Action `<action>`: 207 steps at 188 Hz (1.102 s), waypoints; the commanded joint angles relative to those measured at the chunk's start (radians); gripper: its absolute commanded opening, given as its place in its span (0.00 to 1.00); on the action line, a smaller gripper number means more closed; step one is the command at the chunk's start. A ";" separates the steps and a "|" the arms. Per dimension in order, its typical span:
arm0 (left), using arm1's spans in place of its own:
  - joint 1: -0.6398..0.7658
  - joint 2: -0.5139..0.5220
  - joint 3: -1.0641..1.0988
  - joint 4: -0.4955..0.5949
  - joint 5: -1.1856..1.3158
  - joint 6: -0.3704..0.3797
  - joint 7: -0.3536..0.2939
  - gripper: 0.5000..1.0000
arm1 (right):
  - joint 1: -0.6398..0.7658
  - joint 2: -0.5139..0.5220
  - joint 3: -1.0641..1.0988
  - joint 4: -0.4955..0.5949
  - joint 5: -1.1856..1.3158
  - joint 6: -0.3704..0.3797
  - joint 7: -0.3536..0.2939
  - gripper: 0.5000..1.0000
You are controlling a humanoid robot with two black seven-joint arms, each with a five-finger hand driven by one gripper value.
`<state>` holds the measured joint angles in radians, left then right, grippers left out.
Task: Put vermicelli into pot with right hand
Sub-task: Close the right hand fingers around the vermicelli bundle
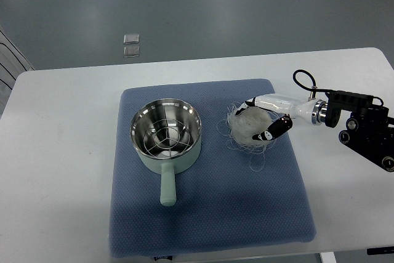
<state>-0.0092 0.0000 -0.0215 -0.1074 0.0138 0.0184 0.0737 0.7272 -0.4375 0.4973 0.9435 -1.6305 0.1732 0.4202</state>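
Your right hand (pixel 261 119) reaches in from the right edge, fingers (pixel 275 130) curled around the vermicelli (pixel 249 129). The white nest lies on the blue mat (pixel 209 214), just right of the pot (pixel 166 135). The pot stands upright, handle toward you. The mat covers part of the white surface (pixel 61 152).

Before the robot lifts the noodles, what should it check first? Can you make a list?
1. Right hand at the vermicelli: ok, its fingers sit around the bundle.
2. Firm grasp: cannot tell, the fingers look only partly curled.
3. Pot open with room inside: ok, only a wire rack shows.
4. Pot upright on the blue mat: ok.
5. Path to the pot clear: ok, bare mat between them.
6. Loose strands: not ok, some trail onto the mat.
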 commanded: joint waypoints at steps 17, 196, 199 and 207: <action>0.000 0.000 0.000 0.000 0.000 0.000 0.000 1.00 | -0.002 0.002 0.000 0.000 0.000 0.002 0.000 0.25; 0.000 0.000 0.000 0.000 0.000 0.000 0.000 1.00 | 0.050 0.020 0.026 -0.002 0.035 -0.009 0.000 0.00; 0.000 0.000 0.000 0.000 0.000 0.000 0.000 1.00 | 0.054 0.019 0.027 -0.002 0.037 -0.009 0.000 0.00; 0.000 0.000 0.000 0.000 0.000 0.000 0.000 1.00 | 0.060 0.019 0.036 -0.002 0.049 -0.008 0.000 0.00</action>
<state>-0.0092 0.0000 -0.0215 -0.1074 0.0138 0.0184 0.0736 0.7718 -0.4173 0.5230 0.9424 -1.6013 0.1652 0.4204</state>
